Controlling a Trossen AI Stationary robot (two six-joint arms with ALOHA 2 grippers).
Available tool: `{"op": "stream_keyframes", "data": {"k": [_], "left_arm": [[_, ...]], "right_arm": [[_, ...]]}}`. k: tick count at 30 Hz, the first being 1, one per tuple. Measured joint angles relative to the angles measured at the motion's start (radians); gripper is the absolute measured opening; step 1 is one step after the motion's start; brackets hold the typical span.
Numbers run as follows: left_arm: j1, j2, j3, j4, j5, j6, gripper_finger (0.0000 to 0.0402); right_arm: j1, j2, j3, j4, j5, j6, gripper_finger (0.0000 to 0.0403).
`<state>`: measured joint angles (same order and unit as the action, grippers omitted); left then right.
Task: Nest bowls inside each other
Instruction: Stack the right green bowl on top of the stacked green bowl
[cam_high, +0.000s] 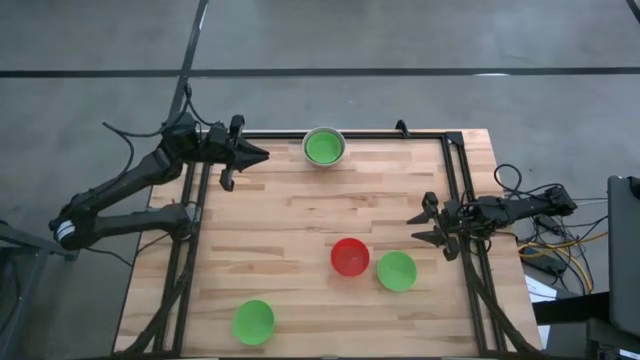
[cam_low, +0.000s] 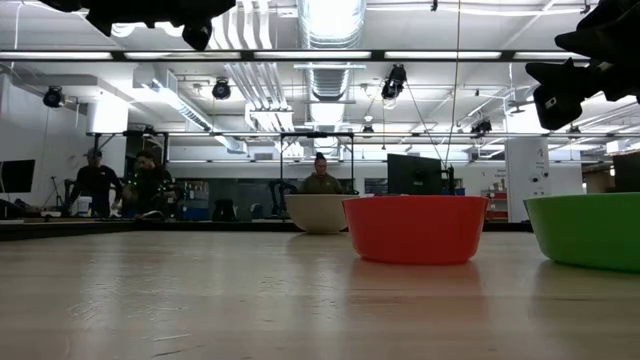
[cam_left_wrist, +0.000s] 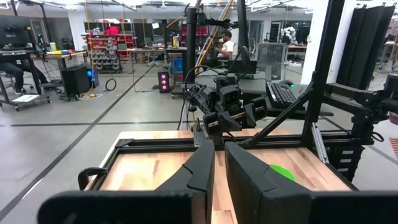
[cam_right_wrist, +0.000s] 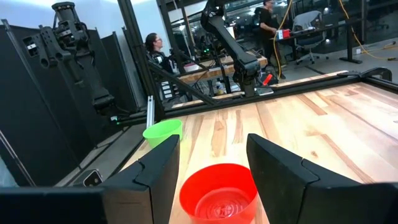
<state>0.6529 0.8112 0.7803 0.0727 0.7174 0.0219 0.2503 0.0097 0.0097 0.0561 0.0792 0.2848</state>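
Observation:
A white bowl (cam_high: 323, 147) with a green bowl nested in it stands at the table's far edge; the low view shows it as the white bowl (cam_low: 318, 212). A red bowl (cam_high: 349, 256) and a green bowl (cam_high: 396, 270) sit side by side on their bases near the right. Another green bowl (cam_high: 253, 321) sits near the front left. My left gripper (cam_high: 262, 155) hovers shut and level, left of the white bowl, holding nothing. My right gripper (cam_high: 425, 225) stands open at the right edge. In its wrist view the gripper (cam_right_wrist: 214, 149) faces the red bowl (cam_right_wrist: 219, 199) without touching it.
A black frame rail (cam_high: 455, 200) runs along the table's sides and far edge. Bare wood (cam_high: 300, 220) lies between the bowls in the middle of the table. People sit and stand at desks in the room beyond (cam_low: 120, 185).

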Motion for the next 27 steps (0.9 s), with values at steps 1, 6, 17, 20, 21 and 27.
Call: {"op": "stream_keyframes", "data": {"k": [1,6,17,20,21,27], "left_arm": [[0.000,0.000,0.000,0.000,0.000,0.000,0.0044],[0.000,0.000,0.000,0.000,0.000,0.000,0.0044],[0.000,0.000,0.000,0.000,0.000,0.000,0.0044],[0.000,0.000,0.000,0.000,0.000,0.000,0.0044],[0.000,0.000,0.000,0.000,0.000,0.000,0.0044],[0.000,0.000,0.000,0.000,0.000,0.000,0.0044]], "right_arm": [[0.000,0.000,0.000,0.000,0.000,0.000,0.0183],[0.000,0.000,0.000,0.000,0.000,0.000,0.0183],[0.000,0.000,0.000,0.001,0.000,-0.024,0.0183],[0.000,0.000,0.000,0.012,0.000,-0.002,0.0183],[0.000,0.000,0.000,0.026,0.000,0.000,0.0183],[0.000,0.000,0.000,0.107,0.000,0.031,0.0183]]}}
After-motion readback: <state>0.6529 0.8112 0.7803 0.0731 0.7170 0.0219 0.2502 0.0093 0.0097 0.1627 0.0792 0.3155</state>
